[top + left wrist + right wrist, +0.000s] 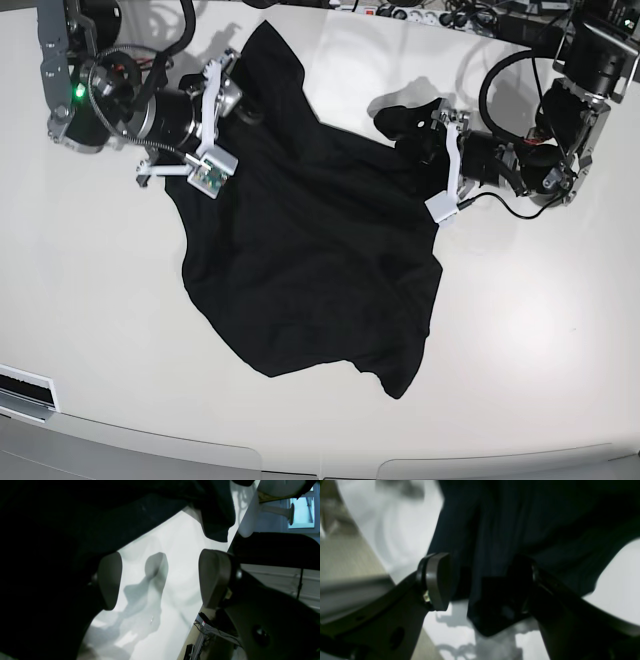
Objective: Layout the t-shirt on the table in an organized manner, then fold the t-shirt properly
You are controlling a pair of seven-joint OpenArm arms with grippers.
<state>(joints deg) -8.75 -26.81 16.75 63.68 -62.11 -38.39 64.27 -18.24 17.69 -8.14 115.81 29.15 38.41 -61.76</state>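
Now both tools stand wide open at the shirt (310, 250), which lies spread and rumpled in the middle of the tabletop (540, 330). The left tool (160, 580) gapes over bare tabletop just beside the shirt's edge; one finger (110, 580) lies against the dark cloth, the other (215, 577) reaches toward the tabletop's rim. The right tool (485, 580) has its fingers spread; whether either finger presses the cloth cannot be told. Neither tool is clamped on the shirt.
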